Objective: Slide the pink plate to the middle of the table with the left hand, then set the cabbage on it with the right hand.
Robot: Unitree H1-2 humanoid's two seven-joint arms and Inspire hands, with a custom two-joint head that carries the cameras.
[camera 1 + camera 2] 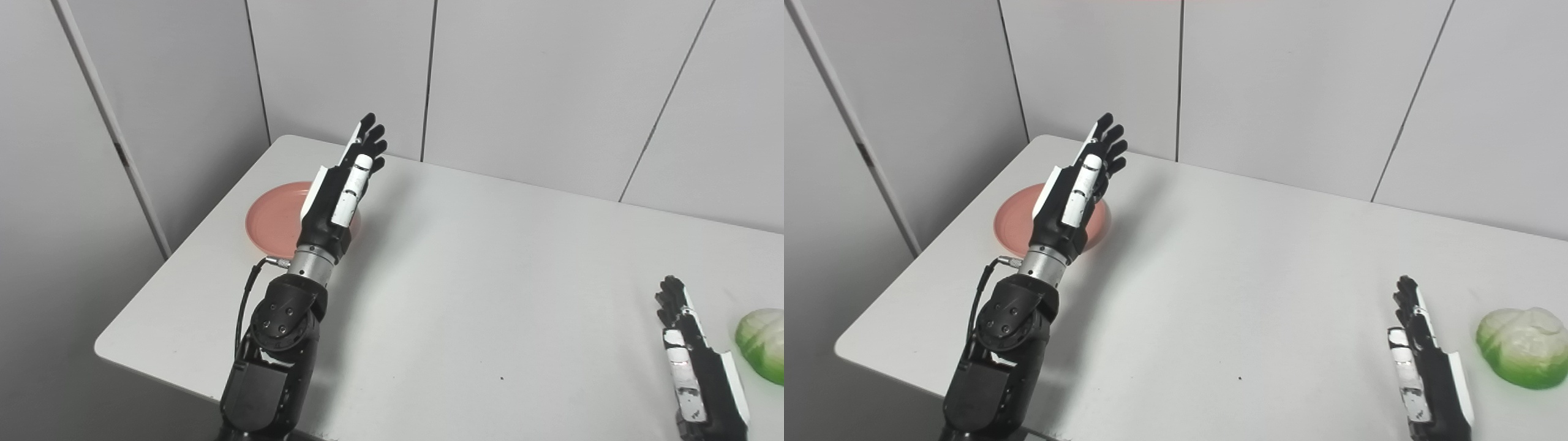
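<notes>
The pink plate [272, 220] lies near the table's left edge, partly hidden by my left arm. My left hand [346, 177] is open, fingers stretched out, raised above the plate's right side and holding nothing. The green and white cabbage [1522, 346] sits at the table's right side. My right hand [1424, 361] is open and empty, resting low near the front edge, just left of the cabbage and apart from it.
The white table [490, 275] stands against grey wall panels [520, 79]. Its left edge runs close beside the plate, and its front edge is near my arms. A small dark speck [501, 378] marks the tabletop.
</notes>
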